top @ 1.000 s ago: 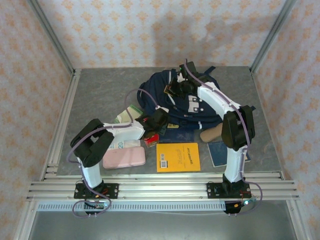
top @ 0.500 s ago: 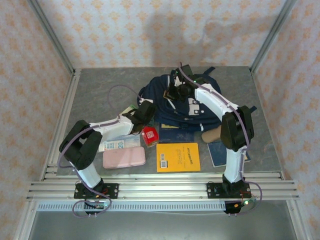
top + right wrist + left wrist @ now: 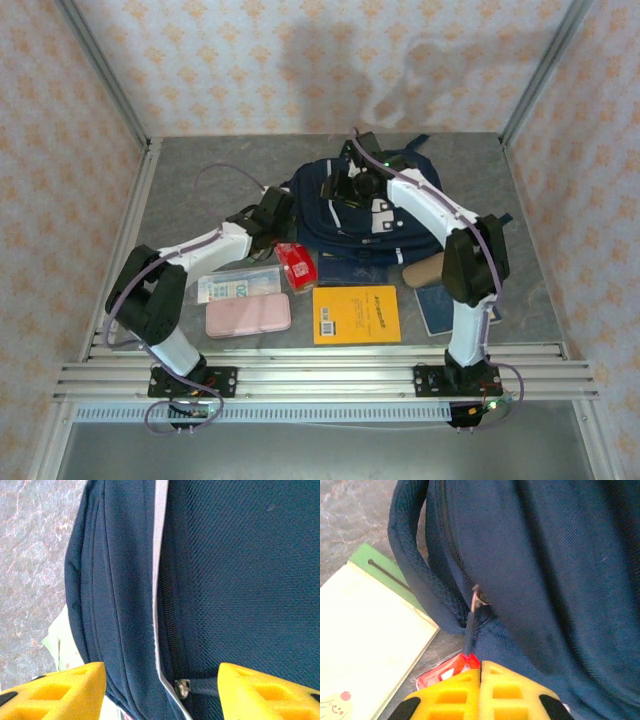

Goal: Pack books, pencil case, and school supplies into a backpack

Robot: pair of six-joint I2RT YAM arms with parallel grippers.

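Fingers of the left gripper [image 3: 480, 680] clamp the backpack's [image 3: 560, 555] zip pull [image 3: 470, 627], the right gripper's [image 3: 160, 675] spread wide above it; next, draw it open.

One backpack [image 3: 318, 212], three books [image 3: 356, 314], one pencil case [image 3: 248, 314], four supplies [image 3: 296, 262]

1. The left arm [image 3: 205, 250] and right arm [image 3: 430, 205] have white tube links and black joint housings.
2. Thin lilac cables [image 3: 222, 167] loop along both.
3. Their bases [image 3: 180, 380] are black.
4. The left gripper [image 3: 480, 666] and right gripper [image 3: 162, 672] have yellow plastic fingers [image 3: 60, 690] with rectangular recesses.

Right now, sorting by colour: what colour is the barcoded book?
The book is orange-yellow; top external view.
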